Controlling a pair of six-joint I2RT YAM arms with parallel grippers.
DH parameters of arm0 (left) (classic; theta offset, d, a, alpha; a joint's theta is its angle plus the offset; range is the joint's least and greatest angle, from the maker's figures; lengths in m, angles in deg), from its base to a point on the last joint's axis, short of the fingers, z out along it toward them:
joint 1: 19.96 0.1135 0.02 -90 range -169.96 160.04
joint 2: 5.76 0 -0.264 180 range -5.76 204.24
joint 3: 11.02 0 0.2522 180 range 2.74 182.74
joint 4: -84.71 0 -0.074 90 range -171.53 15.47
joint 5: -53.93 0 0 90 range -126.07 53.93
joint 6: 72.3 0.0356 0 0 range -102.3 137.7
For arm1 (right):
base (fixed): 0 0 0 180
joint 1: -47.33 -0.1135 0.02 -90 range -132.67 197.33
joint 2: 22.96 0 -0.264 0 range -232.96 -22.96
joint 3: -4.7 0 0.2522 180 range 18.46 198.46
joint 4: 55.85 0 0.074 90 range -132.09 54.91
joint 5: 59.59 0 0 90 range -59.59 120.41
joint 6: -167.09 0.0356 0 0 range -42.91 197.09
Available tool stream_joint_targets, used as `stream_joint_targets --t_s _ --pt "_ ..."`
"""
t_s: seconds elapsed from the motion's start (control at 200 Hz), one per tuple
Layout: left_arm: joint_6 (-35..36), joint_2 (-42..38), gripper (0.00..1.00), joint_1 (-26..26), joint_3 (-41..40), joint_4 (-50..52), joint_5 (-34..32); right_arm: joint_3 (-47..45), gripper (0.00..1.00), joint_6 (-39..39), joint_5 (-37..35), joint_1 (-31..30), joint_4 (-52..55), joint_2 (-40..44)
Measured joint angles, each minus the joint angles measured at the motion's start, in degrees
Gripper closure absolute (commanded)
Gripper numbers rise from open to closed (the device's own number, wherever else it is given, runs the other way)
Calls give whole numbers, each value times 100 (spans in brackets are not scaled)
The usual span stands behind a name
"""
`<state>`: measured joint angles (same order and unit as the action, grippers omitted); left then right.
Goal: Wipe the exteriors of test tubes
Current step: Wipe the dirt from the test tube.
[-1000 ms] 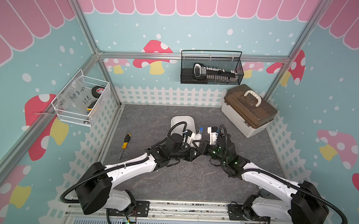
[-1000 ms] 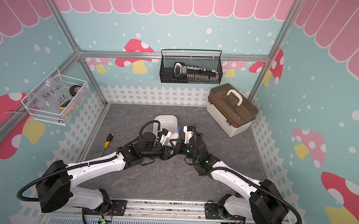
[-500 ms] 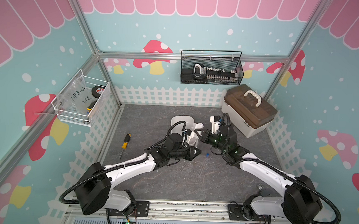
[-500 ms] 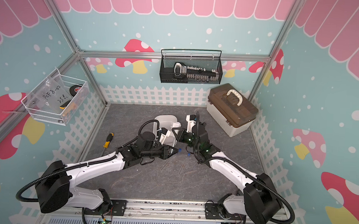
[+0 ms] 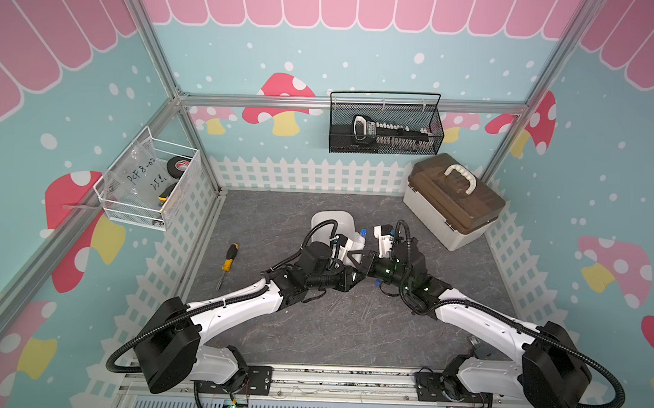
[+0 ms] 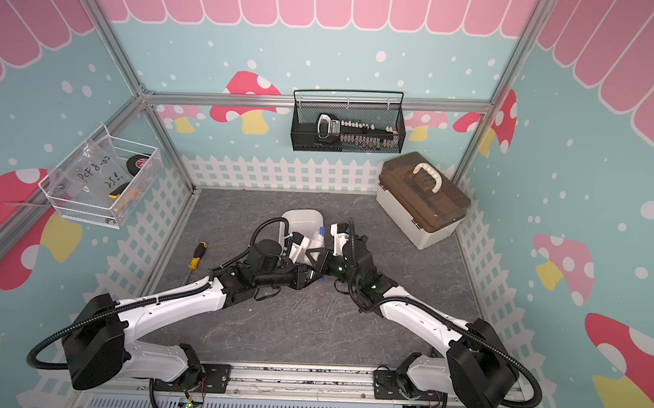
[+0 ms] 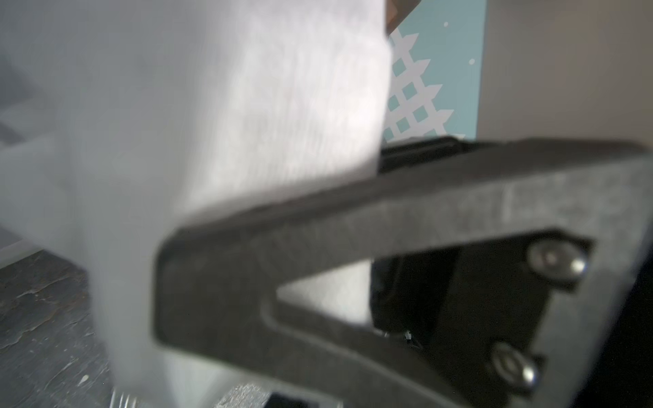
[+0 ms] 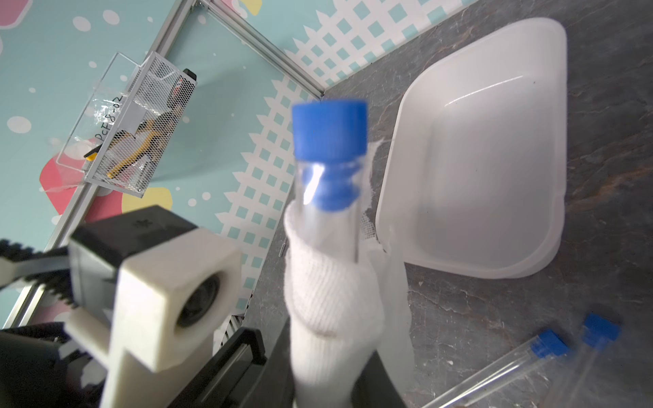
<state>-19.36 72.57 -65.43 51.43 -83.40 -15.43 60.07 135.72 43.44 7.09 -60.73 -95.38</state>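
**Now: a cloth sleeve round one capped tube, mid-counter**

Seen in both top views, the left pincer (image 5: 358,251) and right pincer (image 5: 369,261) meet tip to tip at the centre of the frame, just below the white tray (image 5: 330,220). From up there the held test tube (image 5: 363,233) is only a blue speck above a white scrap.

The right wrist view fills that in. The clear tube rises with its blue cap uppermost, and the white cloth (image 8: 332,300) is wrapped round its lower length. The right pincer grasps the cloth round the tube, though the cloth hides the jaws themselves. Two loose test tubes (image 8: 512,367) lie side by side on the grey counter (image 8: 600,106) near the tray. In a top view they show only as faint glints below the pincers.

The left wrist view shows none of the tubes. It shows one dark finger (image 7: 318,229) pressed against the blurred cloth, while the left pincer holds the tube.

Only the top views take in the screwdriver (image 5: 227,261) at centre left and the lidded box (image 5: 454,203) at upper right.
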Motion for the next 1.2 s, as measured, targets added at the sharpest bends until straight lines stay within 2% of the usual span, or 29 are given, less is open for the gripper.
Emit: stream_joint_targets --t_s 0.225,0.445,0.575,0.796,1.006,1.196 --pt "-2 0 87 0 0 -13 2 72 80 -151 -33 37 87 2" --pt "-2 -103 87 13 -2 -20 -13 833 80 -319 249 538 151 -413" --pt "0 -205 87 17 -2 -33 -52 1034 81 -356 393 608 144 -481" --pt "20 -216 87 7 -15 42 -24 828 81 -295 299 516 68 -348" --pt "39 -214 87 7 -15 42 -4 240 81 -190 66 76 57 24" --pt "37 -214 87 9 -15 76 -7 90 80 -138 42 -37 50 92"
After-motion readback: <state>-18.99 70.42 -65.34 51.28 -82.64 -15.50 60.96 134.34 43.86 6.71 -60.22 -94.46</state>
